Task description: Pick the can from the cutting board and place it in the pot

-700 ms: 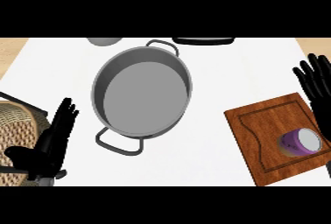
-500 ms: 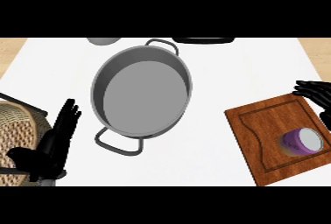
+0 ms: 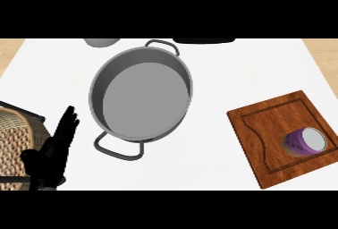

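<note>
Task was barely started, judged from the layout. The can (image 3: pixel 306 142) sat on the cutting board (image 3: pixel 277 123), at roughly 4 o'clock from the pot (image 3: pixel 141 99) and well apart from it. Nothing had been lifted; the pot showed only a bare grey bottom. Left to do: reach, grasp, carry across, release inside the pot.

Right hand was not in view at all, so its state could not be told. Left hand (image 3: pixel 52 154) showed at 8 o'clock of the frame, released, fingers straight and pointing up toward 12–1 o'clock, resting beside the woven basket (image 3: pixel 16 138) and holding nothing.

The can appeared tipped rather than seen squarely from above: its pale round end faced toward about 2 o'clock, purple side wall visible on the 8 o'clock side. Long axis therefore seemed to run roughly 8-to-2 o'clock, though whether it lay flat or just stood upright seen at a slant was hard to tell.

Pot's handles sat at about 1 and 7 o'clock.
</note>
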### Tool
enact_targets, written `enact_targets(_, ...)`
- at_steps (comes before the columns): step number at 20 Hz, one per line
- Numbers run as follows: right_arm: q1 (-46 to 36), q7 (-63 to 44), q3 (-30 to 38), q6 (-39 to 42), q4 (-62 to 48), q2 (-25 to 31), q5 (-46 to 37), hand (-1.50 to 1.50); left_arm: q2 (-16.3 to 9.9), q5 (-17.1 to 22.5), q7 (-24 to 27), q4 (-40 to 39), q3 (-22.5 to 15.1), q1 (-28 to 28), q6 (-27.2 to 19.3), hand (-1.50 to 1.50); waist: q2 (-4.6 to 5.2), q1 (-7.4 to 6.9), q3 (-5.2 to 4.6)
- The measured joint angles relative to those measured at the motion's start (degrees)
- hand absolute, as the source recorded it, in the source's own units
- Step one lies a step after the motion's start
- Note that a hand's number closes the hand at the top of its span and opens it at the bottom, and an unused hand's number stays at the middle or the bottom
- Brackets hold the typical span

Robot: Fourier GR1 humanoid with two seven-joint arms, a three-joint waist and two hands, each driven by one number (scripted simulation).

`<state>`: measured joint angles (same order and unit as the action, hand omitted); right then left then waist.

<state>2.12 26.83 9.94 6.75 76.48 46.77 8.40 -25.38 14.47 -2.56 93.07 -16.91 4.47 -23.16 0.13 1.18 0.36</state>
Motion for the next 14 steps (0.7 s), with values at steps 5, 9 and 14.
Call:
enact_targets(5,2.1,10.2,2.1,4.3,-6.5,3.4,-2.3,-1.50,-0.1,-0.1,-1.1,-0.3,-0.5,-0.7,0.1,0.00,-0.03,-0.52,-0.14)
enact_targets(9,1.7,9.4,0.8,7.7,-7.0,7.9,-5.2,-1.50,-0.2,-0.3,-1.7,-0.6,-1.0,-1.3,0.2,0.00,-0.07,-0.98,-0.25)
enact_targets(14,-1.8,2.8,-3.1,11.9,-4.3,12.2,-8.4,-1.50,-0.1,-0.7,-2.1,-1.0,-1.5,-2.3,0.2,0.00,0.01,-1.81,-0.40)
